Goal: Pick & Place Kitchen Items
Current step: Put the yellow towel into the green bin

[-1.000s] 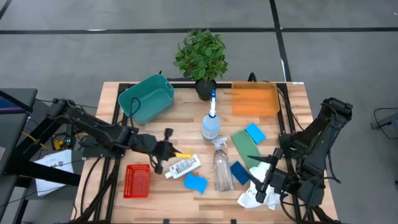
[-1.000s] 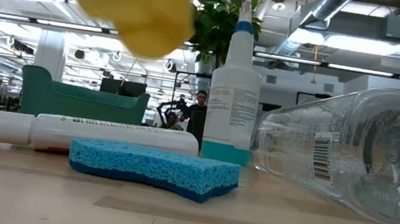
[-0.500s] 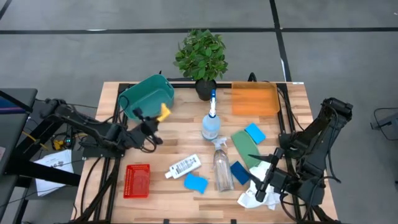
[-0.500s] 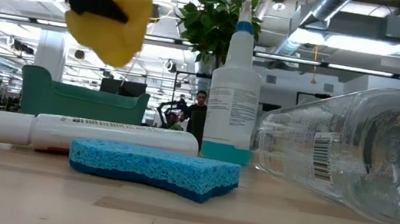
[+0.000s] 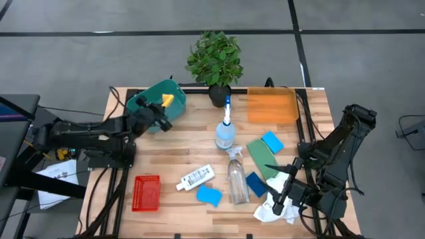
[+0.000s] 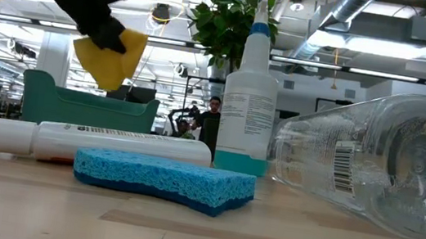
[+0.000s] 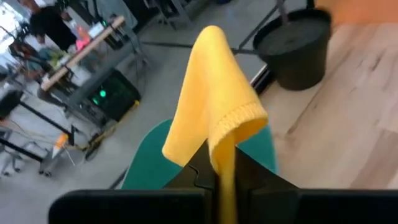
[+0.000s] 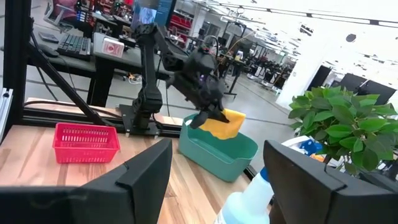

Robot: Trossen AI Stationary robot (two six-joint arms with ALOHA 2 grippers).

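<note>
Left tool was clamped on the yellow cloth, holding it in the air over the teal bin. In the low view the yellow cloth hung clear above the bin's rim; left wrist view showed the cloth pinched at its lower edge with the bin below it.

Right tool sat idle on the far side of the table from the bin, jaws apart, nothing between them, over the white cloth.

Everything else placed from the bin:
- Upright spray bottle was toward the table's middle, in front of the plant.
- Second spray bottle lay on its side just past the upright one, nearer the front edge.
- Small white labelled bottle lay on its side toward the front edge, next to a blue sponge.
- Red basket was at the front edge, on the bin's side of the table.
- Orange tray was along the back edge, beyond the plant.
- Green sponge with a light blue sponge touching it lay between the spray bottles and the right tool; a darker blue sponge lay just beside the cloth.
</note>
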